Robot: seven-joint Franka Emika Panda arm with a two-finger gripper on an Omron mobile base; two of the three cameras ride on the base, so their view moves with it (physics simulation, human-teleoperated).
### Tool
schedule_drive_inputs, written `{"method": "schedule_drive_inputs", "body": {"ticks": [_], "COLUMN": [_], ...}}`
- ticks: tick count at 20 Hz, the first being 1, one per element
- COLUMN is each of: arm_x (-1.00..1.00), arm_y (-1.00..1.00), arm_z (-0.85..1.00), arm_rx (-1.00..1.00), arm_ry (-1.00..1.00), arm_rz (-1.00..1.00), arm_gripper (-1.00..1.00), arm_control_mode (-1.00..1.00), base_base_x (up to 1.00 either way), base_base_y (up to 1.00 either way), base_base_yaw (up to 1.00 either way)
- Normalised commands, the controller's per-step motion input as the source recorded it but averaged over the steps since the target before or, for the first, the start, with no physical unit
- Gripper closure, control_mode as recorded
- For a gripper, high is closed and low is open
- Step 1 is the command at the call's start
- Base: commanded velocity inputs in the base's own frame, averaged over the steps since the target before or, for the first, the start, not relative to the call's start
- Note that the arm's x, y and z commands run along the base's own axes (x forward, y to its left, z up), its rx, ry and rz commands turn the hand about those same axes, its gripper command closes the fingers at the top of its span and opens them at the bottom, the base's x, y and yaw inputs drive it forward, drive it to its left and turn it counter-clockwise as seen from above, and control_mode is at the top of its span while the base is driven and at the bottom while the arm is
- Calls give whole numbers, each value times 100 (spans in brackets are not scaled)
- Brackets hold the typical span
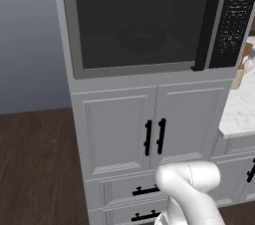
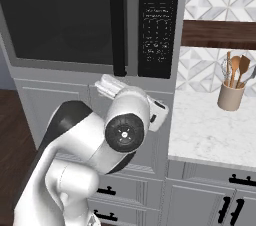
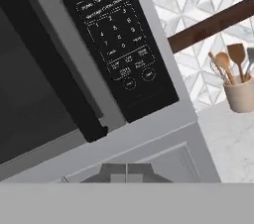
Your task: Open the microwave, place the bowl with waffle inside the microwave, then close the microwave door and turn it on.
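The grey microwave (image 1: 67,30) is built in above grey cabinets. The microwave door (image 1: 142,20) is shut, with its black bar handle (image 2: 117,20) on the right of the dark window. Behind the tinted glass a dim round shape shows, the bowl (image 1: 142,40); the waffle cannot be made out. The black button panel (image 3: 119,44) sits right of the handle. My gripper (image 3: 126,172) is shut with nothing between its fingertips. It sits low, in front of the grey face under the microwave, looking up at the panel (image 2: 159,20).
Grey panelled cabinet doors with black handles (image 1: 154,137) and drawers stand below the microwave. To the right lies a marble counter (image 2: 210,125) with a beige utensil crock (image 2: 231,95) and a dark wooden shelf (image 2: 220,34) above it.
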Motion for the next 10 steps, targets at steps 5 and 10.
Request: {"method": "schedule_drive_inputs", "body": {"ticks": [5,10], "arm_x": [-35,4], "arm_y": [-32,0], "arm_z": [11,0], "arm_rx": [52,30], "arm_ry": [0,0], "arm_rz": [-4,0], "arm_gripper": [100,100], "arm_control_mode": [-100,-100], "base_base_x": [0,0], "base_base_y": [0,0], "base_base_yaw": [0,0]}}
